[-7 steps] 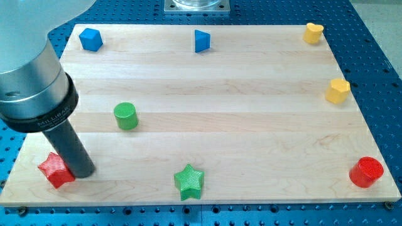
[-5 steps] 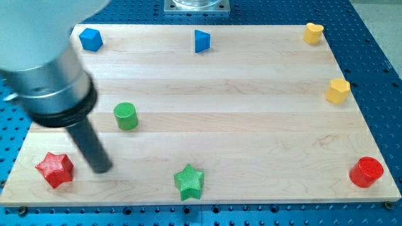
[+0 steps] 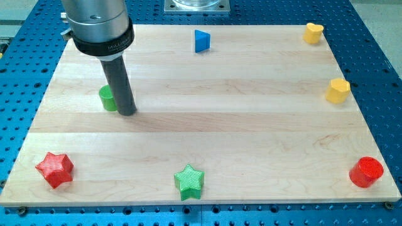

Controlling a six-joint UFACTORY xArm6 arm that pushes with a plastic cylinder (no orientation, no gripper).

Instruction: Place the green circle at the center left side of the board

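A pale wooden board (image 3: 251, 125) lies on a blue perforated table, with blocks spread round its edges. In the past few seconds my tip (image 3: 127, 113) has swung from the lower-left corner, beside the red star (image 3: 55, 169), up to the middle-left region, and the green circle (image 3: 108, 98) has slid up and toward the view's left from where it stood, so the push toward the goal looks well under way. The blue cube that showed at the top-left corner is now hidden behind the arm's body. Going left to right: the red star sits at the bottom left, the green circle at about ten o'clock from my tip and seemingly touching the rod, which covers its right side; the green star (image 3: 189, 181) lies at the bottom edge, the blue triangular block (image 3: 201, 41) at the top, then three well-apart blocks at the right. The rod carries nothing and has no jaws; it merely presses. The circle seems near centre-left already, perhaps needing a little more travel toward nine o'clock.
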